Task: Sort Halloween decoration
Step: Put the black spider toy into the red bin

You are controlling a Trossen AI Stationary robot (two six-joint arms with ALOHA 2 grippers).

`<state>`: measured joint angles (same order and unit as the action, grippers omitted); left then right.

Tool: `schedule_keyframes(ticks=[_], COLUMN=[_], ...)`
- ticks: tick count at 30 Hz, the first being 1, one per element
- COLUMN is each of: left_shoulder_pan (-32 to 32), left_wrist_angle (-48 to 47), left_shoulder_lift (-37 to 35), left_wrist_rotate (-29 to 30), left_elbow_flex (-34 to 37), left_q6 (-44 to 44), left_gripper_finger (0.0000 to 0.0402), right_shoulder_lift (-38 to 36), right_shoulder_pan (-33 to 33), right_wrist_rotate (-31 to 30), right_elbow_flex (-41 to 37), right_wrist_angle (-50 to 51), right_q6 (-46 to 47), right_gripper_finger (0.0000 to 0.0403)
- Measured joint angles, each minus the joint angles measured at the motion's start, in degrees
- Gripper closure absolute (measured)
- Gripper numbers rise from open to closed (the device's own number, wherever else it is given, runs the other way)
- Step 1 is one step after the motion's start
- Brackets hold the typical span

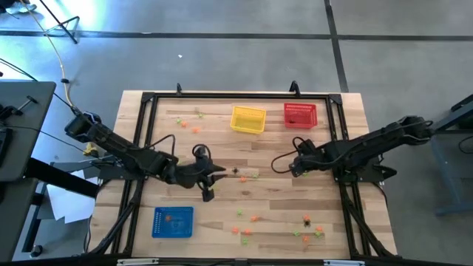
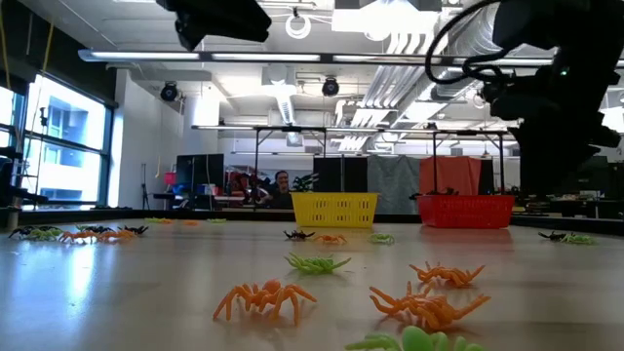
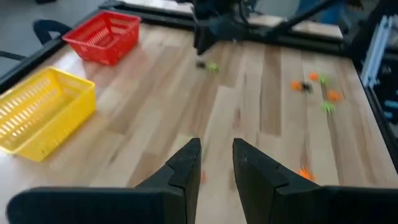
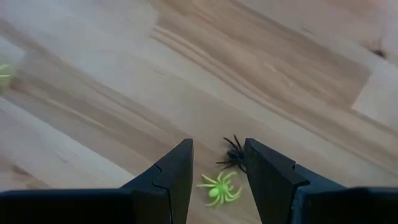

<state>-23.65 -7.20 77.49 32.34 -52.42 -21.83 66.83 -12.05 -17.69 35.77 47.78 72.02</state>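
- High view: tiny orange, green and black plastic spiders (image 1: 244, 222) lie scattered over the wooden bench (image 1: 222, 148), thickest at five o'clock.
- Low view: the spiders look featherlight with springy legs.
- Left wrist: left gripper (image 3: 216, 163), fingers apart, empty.
- Right wrist: right gripper (image 4: 217, 163), fingers apart, straddles a black spider (image 4: 234, 155); pinch its body.

Grey floor (image 1: 244, 52) around the wooden table (image 1: 266, 151), crossed by dark seams: one horizontal band near the top of the overhead frame, one diagonal at upper right. Grey bench (image 1: 22, 125) at left edge; white papers (image 1: 66, 199) on the floor at lower left; yellow cable (image 1: 63, 63) trailing at upper left.

Level view: large windows (image 2: 58, 146) at left, daylight coming through. Open ceiling with white ducts (image 2: 409, 44) and long strip lights (image 2: 283, 56). Round dark fixtures (image 2: 330, 87) hanging mid-frame. Dark metal frame (image 2: 292, 132) and draped screens (image 2: 458, 175) at back. Person (image 2: 281, 183) in the far centre, small.
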Motion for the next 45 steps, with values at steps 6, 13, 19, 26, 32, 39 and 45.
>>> schedule_keyframes(ticks=[6, 13, 19, 26, 32, 39, 45], left_shoulder_pan=[2.5, 3.8, 3.8, 3.8, 3.8, 3.8, 3.8], left_wrist_angle=[0.8, 1.1, 1.1, 1.1, 1.1, 1.0, 1.0], left_shoulder_lift=[0.0, 0.0, 0.0, 0.0, 0.0, 0.0, 0.0], left_wrist_rotate=[0.1, 0.1, 0.1, 0.0, 0.0, 0.0, 0.0], left_elbow_flex=[0.0, 0.0, 0.0, 0.0, 0.0, 0.0, 0.0], left_q6=[0.5, 3.5, 4.6, 4.8, 4.8, 4.8, 4.8], left_gripper_finger=[0.0323, 0.0323, 0.0323, 0.0323, 0.0323, 0.0323, 0.0323], right_shoulder_lift=[5.5, 12.9, 16.9, 17.7, 17.7, 17.8, 16.1], right_shoulder_pan=[0.0, 1.1, 2.4, 2.7, 2.7, 2.8, 2.8], right_wrist_rotate=[2.6, 3.6, 4.3, 4.0, 4.0, 1.9, 2.3], right_elbow_flex=[0.0, 0.0, 0.3, 0.2, 0.2, 0.0, -0.1], right_wrist_angle=[-0.4, -0.6, -1.6, -2.5, -3.1, -3.2, -3.1], right_q6=[2.7, 2.6, 1.1, -1.5, -1.6, -2.0, -3.1], right_gripper_finger=[0.0265, 0.0265, 0.0265, 0.0273, 0.0359, 0.0394, 0.0401])
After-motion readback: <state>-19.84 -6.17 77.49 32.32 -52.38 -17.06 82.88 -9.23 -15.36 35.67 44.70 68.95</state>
